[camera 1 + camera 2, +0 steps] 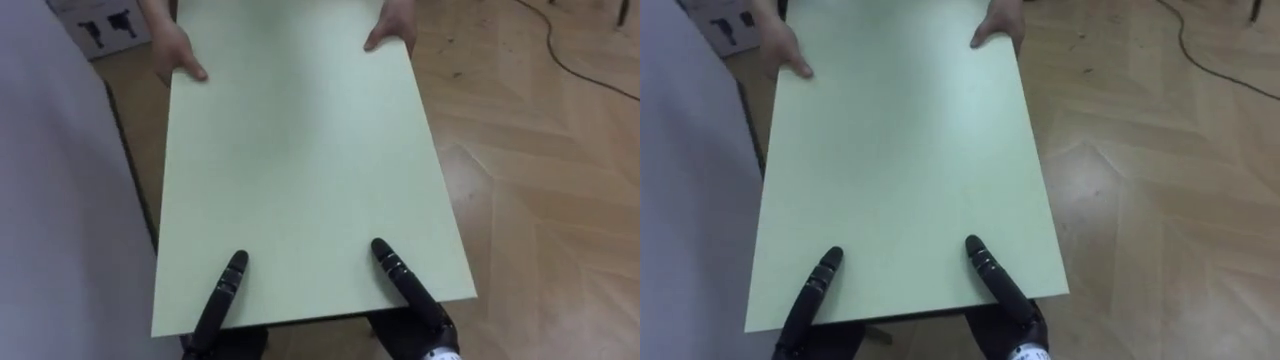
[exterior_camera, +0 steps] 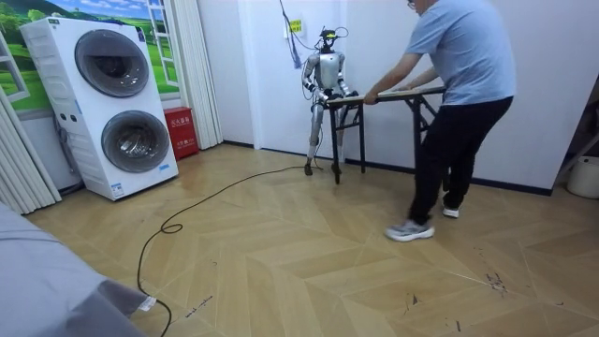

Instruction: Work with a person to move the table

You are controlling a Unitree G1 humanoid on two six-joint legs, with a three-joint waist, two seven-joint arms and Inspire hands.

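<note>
Table has a pale green top and runs lengthwise away from the robot, near edge low in the eye views. We see the left hand laid over that near edge onto the top at the left. The right hand does the same at the right, the two well apart. The rest of each hand is hidden under the edge, so we cannot tell how far either is closed or whether it really clamps the top. Wooden floor shows to the right of the table, and a pale grey surface is just beside its left side. Toward the far end the person's two hands grip the side edges, thumbs on top. A box sits beyond the far left corner, and a dark cable crosses the floor at far right. In the room view the robot stands by the white wall at one end of the table. The person leans forward holding the other end. Two stacked washing machines stand at the room view's left.
</note>
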